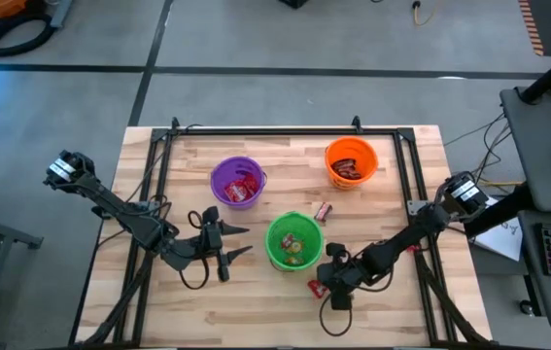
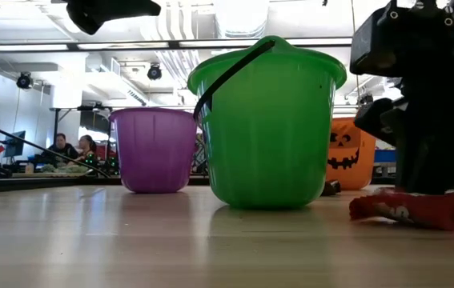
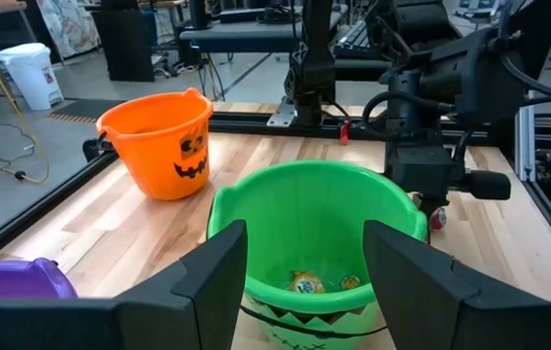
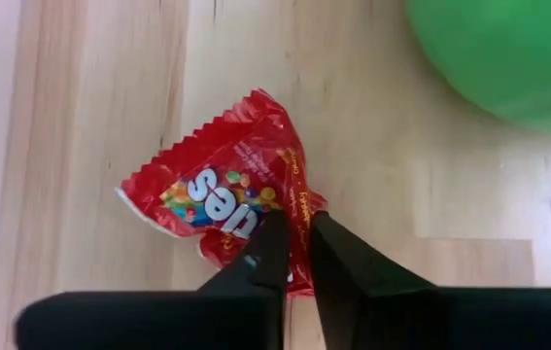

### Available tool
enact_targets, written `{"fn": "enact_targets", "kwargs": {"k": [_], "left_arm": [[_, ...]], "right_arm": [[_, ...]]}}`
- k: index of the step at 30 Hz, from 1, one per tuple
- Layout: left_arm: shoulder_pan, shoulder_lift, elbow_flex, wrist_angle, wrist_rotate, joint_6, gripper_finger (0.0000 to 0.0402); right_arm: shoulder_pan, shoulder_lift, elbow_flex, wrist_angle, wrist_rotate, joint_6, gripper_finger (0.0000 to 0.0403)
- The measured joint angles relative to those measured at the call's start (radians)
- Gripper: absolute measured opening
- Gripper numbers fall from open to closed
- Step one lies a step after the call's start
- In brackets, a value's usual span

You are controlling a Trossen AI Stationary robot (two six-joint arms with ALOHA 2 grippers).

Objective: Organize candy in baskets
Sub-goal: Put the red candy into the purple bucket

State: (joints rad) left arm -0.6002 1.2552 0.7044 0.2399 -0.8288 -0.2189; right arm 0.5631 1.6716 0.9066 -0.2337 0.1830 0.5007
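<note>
Shiny red candy packet [image 4: 222, 199] flat on wooden table [image 1: 256, 301], near-right of green plastic bucket [image 1: 293, 241]. Left gripper [image 1: 228, 241] waits left of bucket, fingers apart. Right gripper [image 4: 294, 251] directly above, fingers pinched on packet's crinkled edge; long axis seemingly diagonal.

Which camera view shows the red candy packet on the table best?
The right wrist view: the red candy packet fills it, pinched by the right gripper. The low view shows its crumpled edge, the high view a red speck, the left wrist view only a glimpse.
</note>
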Motion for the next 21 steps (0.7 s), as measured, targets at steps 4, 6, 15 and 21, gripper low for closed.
{"fn": "enact_targets", "kwargs": {"k": [4, 6, 15, 21], "left_arm": [[0.0, 0.0, 0.0, 0.009, 0.0, 0.0, 0.019], [0.0, 0.0, 0.0, 0.013, 0.0, 0.0, 0.019], [0.0, 0.0, 0.0, 0.039, 0.001, 0.0, 0.019], [0.0, 0.0, 0.0, 0.063, 0.026, 0.017, 0.019]], "right_arm": [[-0.007, -0.034, -0.001, -0.005, 0.0, -0.031, 0.0017], [-0.007, -0.061, -0.001, -0.003, 0.0, -0.048, 0.0019], [-0.005, -0.239, -0.001, -0.003, -0.09, -0.157, 0.0018], [-0.005, -0.372, -0.001, 0.024, -0.162, -0.27, 0.0018]]}}
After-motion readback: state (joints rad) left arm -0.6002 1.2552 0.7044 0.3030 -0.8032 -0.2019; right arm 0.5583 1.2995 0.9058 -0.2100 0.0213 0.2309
